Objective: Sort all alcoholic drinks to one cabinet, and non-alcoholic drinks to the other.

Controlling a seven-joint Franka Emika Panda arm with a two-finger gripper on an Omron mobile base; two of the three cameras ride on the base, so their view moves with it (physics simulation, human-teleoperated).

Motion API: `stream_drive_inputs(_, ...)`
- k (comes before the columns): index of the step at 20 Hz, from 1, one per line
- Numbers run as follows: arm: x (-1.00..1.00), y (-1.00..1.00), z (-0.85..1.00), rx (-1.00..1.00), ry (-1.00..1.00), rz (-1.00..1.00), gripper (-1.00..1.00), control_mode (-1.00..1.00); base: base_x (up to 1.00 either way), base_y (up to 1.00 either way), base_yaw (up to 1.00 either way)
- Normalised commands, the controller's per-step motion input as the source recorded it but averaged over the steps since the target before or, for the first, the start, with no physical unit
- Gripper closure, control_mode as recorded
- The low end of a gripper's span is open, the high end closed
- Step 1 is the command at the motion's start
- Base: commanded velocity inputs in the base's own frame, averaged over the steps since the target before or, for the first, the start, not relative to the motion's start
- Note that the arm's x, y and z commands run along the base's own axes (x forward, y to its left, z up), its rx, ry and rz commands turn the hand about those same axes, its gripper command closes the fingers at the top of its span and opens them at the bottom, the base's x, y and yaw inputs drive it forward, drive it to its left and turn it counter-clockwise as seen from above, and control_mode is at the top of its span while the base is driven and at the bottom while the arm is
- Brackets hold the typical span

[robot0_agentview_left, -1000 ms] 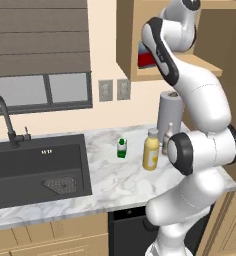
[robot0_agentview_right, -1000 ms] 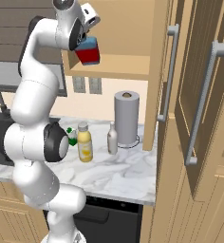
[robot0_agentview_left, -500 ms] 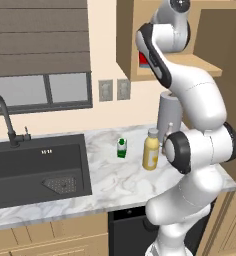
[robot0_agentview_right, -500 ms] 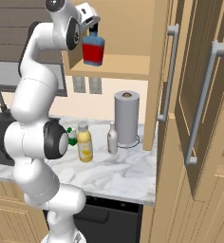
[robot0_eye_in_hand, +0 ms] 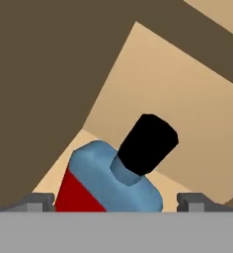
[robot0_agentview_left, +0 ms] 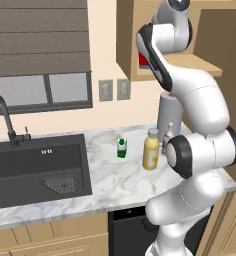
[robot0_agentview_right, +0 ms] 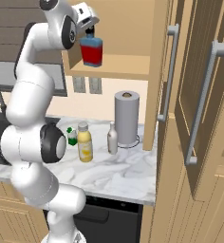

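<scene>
With the jaws of the gripper (robot0_eye_in_hand: 116, 200) now sprung wide and holding nothing, the blue bottle (robot0_agentview_right: 91, 51) stands released on the small cabinet's shelf (robot0_agentview_right: 123, 65), upper left of the right base view; one alcoholic drink is sorted.

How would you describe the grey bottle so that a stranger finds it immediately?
Look at the marble counter right of the sink. A paper towel roll stands at its back, and the grey bottle stands beside that roll. It is slim and long-necked, unlike the broader yellow bottle nearby.

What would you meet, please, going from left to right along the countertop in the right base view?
Green-and-white carton → yellow bottle → grey bottle → paper towel roll.
</scene>
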Motion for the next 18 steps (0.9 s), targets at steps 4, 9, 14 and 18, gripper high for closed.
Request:
stream_drive_inputs(4,-0.69,0.01,-0.14,0.06,0.0,-0.12,-1.0,-1.0,0.0,0.0,0.0)
stream_drive_inputs(9,-0.89,0.0,-0.32,0.02,0.0,-0.17,-1.0,-1.0,0.0,0.0,0.0)
stream_drive_inputs(14,-1.0,-0.02,-0.68,0.06,0.0,-0.17,-1.0,-1.0,0.0,0.0,0.0)
stream_drive_inputs(18,-1.0,-0.25,-0.76,0.28,0.0,-0.19,-1.0,-1.0,0.0,0.0,0.0)
